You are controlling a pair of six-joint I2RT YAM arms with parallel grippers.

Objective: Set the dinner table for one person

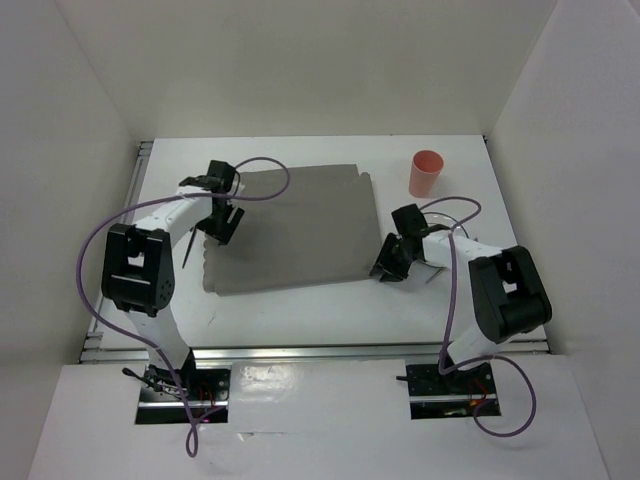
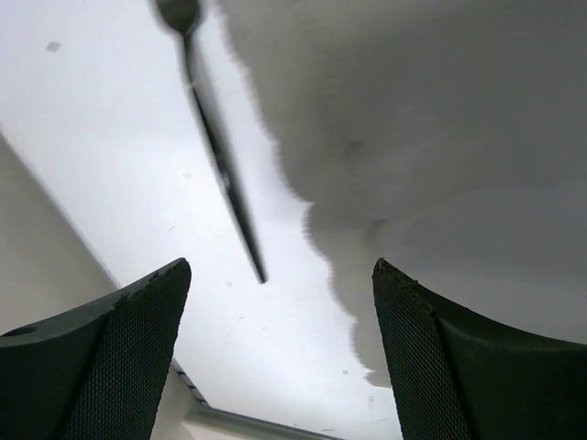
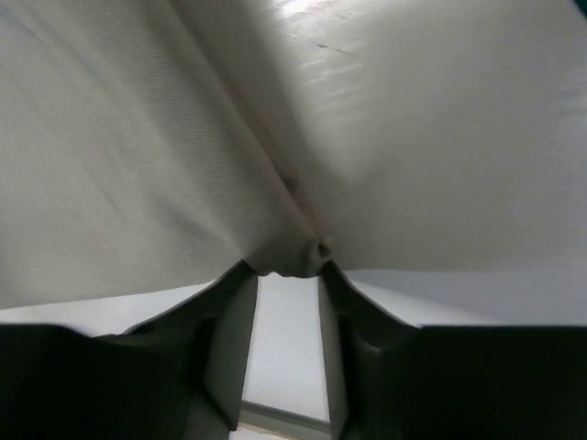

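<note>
The dinner table (image 1: 300, 312) is a white tabletop with metal rails. A grey scallop-edged cloth mat (image 1: 290, 230) lies in its middle. My left gripper (image 1: 222, 215) is open and empty, over the mat's left edge. In the left wrist view (image 2: 280, 275) it hovers above bare table, between the mat's edge (image 2: 422, 137) and a dark thin utensil (image 2: 215, 137). That utensil (image 1: 188, 250) lies left of the mat. My right gripper (image 1: 393, 262) is at the mat's near right corner. In the right wrist view (image 3: 286, 266) its fingers pinch a bunched fold of the mat (image 3: 138, 165).
A salmon-pink cup (image 1: 426, 172) stands upright at the back right, beyond the right gripper. White walls enclose the table on three sides. A metal rail (image 1: 140, 200) runs along the left edge. Purple cables loop over both arms.
</note>
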